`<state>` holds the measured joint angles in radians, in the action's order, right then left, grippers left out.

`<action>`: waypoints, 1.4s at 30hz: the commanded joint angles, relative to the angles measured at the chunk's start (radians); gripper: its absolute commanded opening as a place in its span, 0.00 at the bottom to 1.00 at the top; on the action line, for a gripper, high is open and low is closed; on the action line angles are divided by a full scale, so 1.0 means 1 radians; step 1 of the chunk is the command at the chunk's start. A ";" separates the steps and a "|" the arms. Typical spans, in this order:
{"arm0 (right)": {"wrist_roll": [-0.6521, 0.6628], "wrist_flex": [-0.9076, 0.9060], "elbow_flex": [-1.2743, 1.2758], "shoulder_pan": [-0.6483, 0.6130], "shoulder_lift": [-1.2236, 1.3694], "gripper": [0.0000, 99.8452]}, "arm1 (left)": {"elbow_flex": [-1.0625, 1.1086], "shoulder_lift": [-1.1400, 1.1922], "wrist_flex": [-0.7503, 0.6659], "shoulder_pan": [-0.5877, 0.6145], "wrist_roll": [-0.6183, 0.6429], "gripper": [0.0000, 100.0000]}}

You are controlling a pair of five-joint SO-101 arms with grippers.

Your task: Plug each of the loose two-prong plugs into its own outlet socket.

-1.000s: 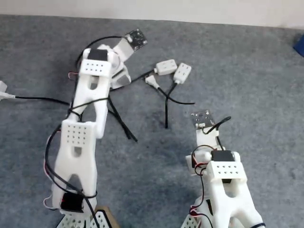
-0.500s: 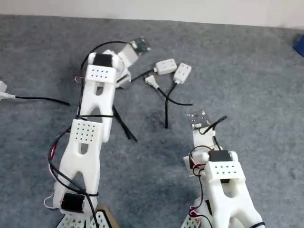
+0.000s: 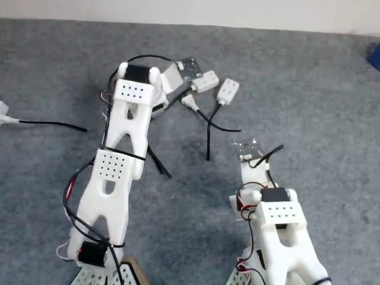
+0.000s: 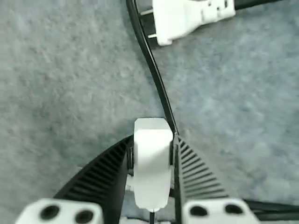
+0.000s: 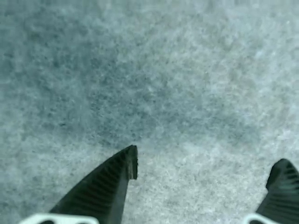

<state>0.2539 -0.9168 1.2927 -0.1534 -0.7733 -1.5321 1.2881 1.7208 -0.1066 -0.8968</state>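
Grey carpeted table (image 3: 320, 107); the left arm (image 3: 122, 160) stretches from 7 o'clock towards 12; the right arm (image 3: 279, 225) sits at 5 o'clock, the right gripper (image 5: 205, 163) spread wide over bare carpet; one outlet socket (image 3: 205, 82) and a second socket (image 3: 227, 90) lie side by side near 12 o'clock; the left gripper (image 4: 153, 139) is clamped on a white cord end (image 4: 152, 163), with a two-prong plug (image 4: 187, 18) just ahead of it.

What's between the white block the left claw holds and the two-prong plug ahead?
Left wrist view: only a black cord over grey carpet separates the white block from the two-prong plug.
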 commanded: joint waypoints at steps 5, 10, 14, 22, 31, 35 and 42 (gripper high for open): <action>0.015 -0.001 -0.004 -0.007 0.002 0.41 | 0.331 -0.278 0.052 -0.050 0.054 0.00; 0.015 0.002 -0.004 -0.007 0.002 0.41 | 0.671 -0.558 0.052 -0.117 0.081 0.00; 0.015 0.021 -0.002 -0.004 0.004 0.41 | 0.937 -0.852 0.052 -0.193 0.092 0.00; 0.015 0.019 -0.002 0.012 0.004 0.41 | 1.537 -1.302 0.040 -0.326 0.110 0.00; 0.014 0.019 -0.005 0.048 0.004 0.41 | 1.902 -1.345 -0.218 -0.358 -0.005 0.01; 0.014 0.021 -0.005 0.048 0.004 0.41 | 1.998 -1.346 -0.238 -0.390 -0.040 0.09; 0.014 0.039 -0.004 0.048 0.004 0.41 | 2.077 -1.508 -0.238 -0.441 -0.080 0.13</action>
<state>0.2539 -0.8938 1.2927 -0.1166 -0.7733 0.5286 -0.0744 1.4891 -0.5271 -0.9613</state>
